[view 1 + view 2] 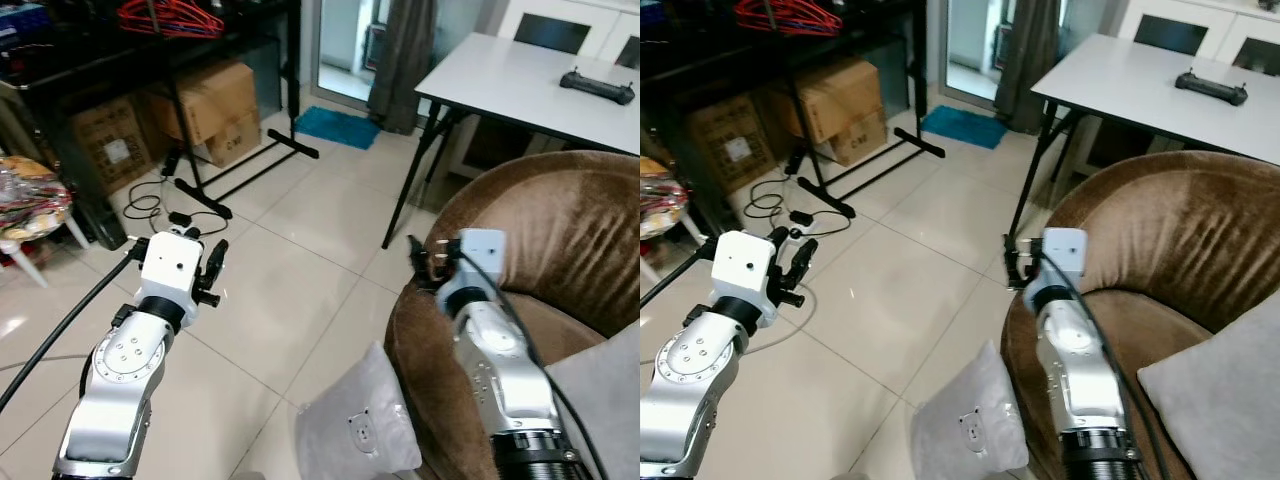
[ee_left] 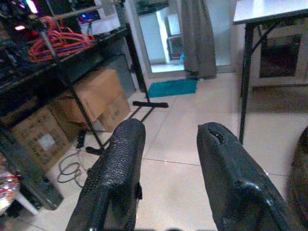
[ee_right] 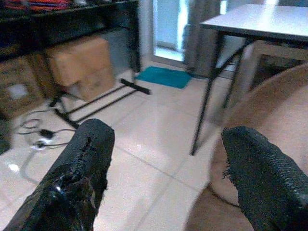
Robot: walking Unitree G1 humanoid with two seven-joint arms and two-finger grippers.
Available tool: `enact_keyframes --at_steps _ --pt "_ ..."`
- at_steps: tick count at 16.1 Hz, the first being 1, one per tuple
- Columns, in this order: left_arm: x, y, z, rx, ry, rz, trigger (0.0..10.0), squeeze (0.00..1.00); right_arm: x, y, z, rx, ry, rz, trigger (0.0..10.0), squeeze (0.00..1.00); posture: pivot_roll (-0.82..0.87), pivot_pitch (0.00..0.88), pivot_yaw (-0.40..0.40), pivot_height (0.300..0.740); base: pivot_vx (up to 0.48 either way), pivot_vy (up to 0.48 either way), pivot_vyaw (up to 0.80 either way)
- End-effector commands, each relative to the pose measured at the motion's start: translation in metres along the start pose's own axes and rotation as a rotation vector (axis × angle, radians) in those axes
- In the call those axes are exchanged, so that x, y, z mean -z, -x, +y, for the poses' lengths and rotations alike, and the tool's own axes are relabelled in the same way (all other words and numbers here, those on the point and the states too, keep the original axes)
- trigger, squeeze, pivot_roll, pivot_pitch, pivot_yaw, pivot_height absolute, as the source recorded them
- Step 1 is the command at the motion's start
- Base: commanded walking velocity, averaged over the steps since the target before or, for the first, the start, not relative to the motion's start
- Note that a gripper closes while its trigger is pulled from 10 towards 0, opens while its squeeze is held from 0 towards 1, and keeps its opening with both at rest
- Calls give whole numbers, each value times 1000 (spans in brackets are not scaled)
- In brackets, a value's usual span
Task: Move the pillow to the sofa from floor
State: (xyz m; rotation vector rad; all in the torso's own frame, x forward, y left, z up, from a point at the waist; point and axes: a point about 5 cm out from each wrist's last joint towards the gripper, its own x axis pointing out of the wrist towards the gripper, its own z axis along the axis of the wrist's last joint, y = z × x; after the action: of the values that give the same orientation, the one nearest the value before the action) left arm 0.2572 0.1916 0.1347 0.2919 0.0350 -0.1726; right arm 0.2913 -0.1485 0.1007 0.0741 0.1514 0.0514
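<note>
Both grippers are held raised in front of the robot, with nothing between their fingers. On the left gripper, the two black fingers are seen spread apart in the left wrist view, above bare tiled floor. On the right gripper, the fingers are seen even wider apart in the right wrist view, poised at the rim of a round brown sofa.

Below and between the two grippers, closer to the right arm, a grey pillow is seen lying on the floor, leaning against the outer side of the sofa. A second grey pillow is seen on the sofa seat, to the right of the right arm.

Beyond the left gripper, cardboard boxes are stacked under a dark rack; their flaps are shut, so what they hold cannot be told. Red clothes hangers are piled on top of the rack. A black cable is coiled on the tiles beside the feet of a black stand.

Beyond the right gripper, a white table on black legs is placed, with a black device lying on it. A small blue mat is laid further off by a grey curtain.
</note>
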Motion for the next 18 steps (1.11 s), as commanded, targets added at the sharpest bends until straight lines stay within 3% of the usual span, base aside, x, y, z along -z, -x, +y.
enact_keyframes --at_steps 1,10,18 --pt "1 0 3 -18 -15 1 10000 0 -1 0 -2 3 -5 3 10000 0 100 0 -22 695 0 0 0" --pt "-1 -1 3 -19 -15 -11 10000 0 0 -1 -3 5 2 19 10000 0 102 0 -26 615 0 0 0" --pt "-1 -2 -1 -7 -5 -16 10000 0 2 -2 -3 8 28 29 10000 0 101 0 -31 615 0 0 0"
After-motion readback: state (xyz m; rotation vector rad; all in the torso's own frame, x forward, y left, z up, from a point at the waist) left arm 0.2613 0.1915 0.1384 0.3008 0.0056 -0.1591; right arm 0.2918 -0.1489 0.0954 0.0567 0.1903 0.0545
